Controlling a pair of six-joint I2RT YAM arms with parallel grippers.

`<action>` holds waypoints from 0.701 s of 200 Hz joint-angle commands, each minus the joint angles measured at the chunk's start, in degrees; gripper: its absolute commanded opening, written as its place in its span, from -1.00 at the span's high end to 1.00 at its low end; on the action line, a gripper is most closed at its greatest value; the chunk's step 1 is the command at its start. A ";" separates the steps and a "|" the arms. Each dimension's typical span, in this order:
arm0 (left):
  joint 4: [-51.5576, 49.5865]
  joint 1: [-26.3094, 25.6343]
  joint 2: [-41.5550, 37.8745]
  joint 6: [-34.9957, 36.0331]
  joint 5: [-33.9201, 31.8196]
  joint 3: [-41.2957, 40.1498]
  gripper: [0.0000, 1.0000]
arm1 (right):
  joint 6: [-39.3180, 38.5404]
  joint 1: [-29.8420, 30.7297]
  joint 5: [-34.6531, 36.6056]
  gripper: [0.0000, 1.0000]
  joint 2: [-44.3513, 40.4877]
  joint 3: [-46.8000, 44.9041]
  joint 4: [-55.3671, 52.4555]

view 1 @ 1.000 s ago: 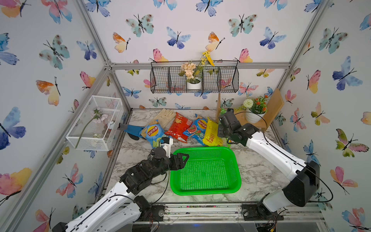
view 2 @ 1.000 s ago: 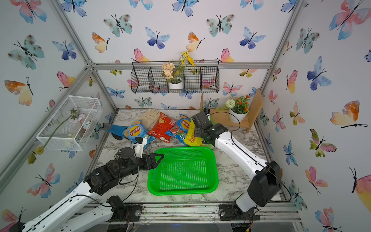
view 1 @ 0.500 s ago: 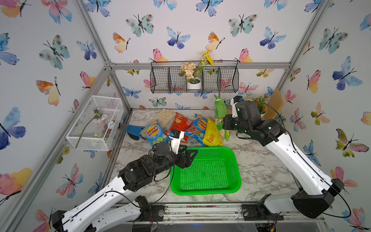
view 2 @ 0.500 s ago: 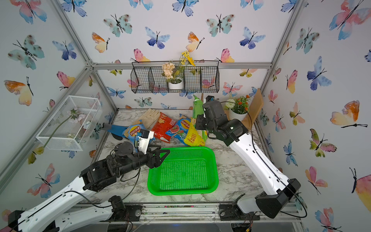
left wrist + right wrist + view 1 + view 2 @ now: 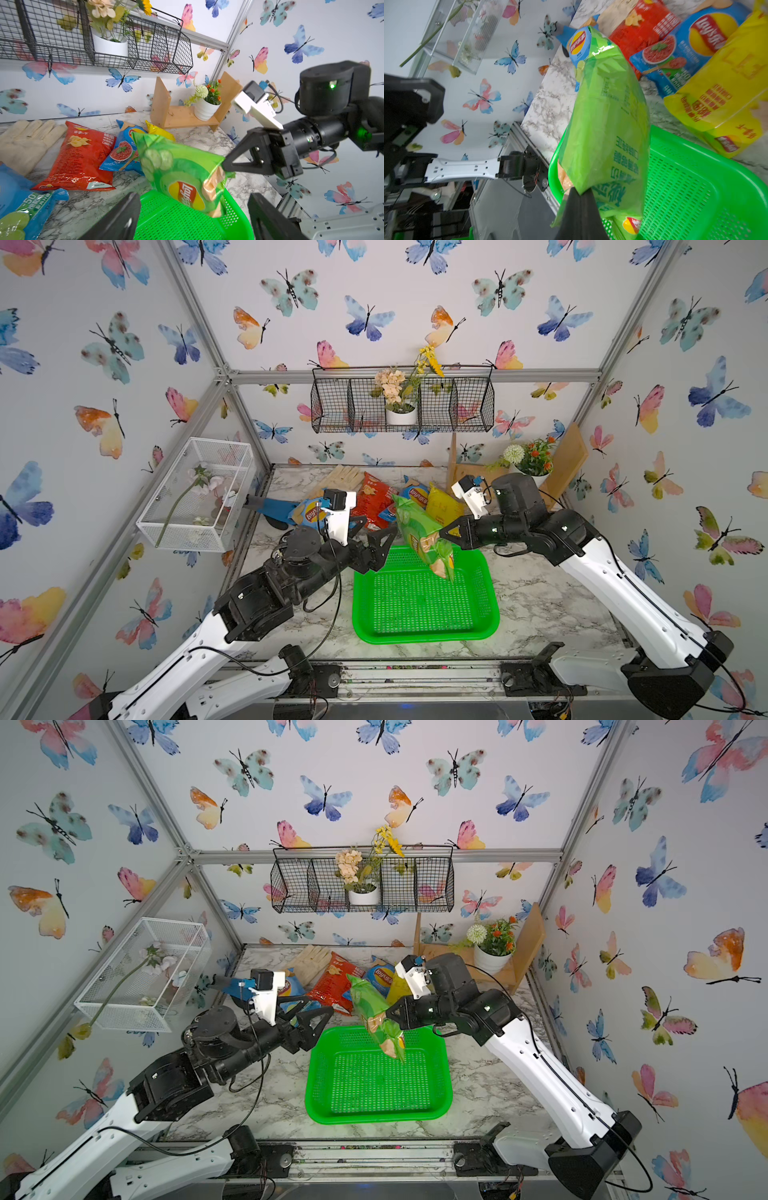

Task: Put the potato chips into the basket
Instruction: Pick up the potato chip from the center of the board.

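In both top views the left arm's wrist camera (image 5: 338, 514) covers much of one blue chip bag (image 5: 308, 512), and the hanging green chip bag (image 5: 417, 526) hides part of the yellow bag (image 5: 444, 506). The red bag (image 5: 374, 499) and a second blue bag (image 5: 415, 494) lie on the marble table (image 5: 540, 593) beyond the green basket (image 5: 419, 637), near a beige glove (image 5: 345, 477). The basket's perforated floor shows bare. The right gripper (image 5: 441, 533) pinches the green bag's edge, holding it in the air over the basket's far end. The left gripper (image 5: 380, 549) stands wide apart, holding nothing, beside the basket's far left corner. A black wire wall basket (image 5: 336, 406) holds a white pot (image 5: 401, 416) of flowers; a white mesh box (image 5: 183, 526) holds a long-stemmed flower (image 5: 203, 479).
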 commanded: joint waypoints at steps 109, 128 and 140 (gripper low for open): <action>-2.44 22.16 7.38 -30.03 33.68 -5.41 -0.57 | -11.55 0.30 -0.42 0.97 -8.27 -8.31 1.40; -1.63 23.06 7.83 -31.46 34.86 -6.76 -0.59 | -12.48 0.66 1.24 0.97 -8.78 -8.31 1.97; -0.18 23.93 7.84 -32.92 35.73 -8.32 -0.60 | -13.07 0.85 1.90 0.97 -9.00 -8.20 2.09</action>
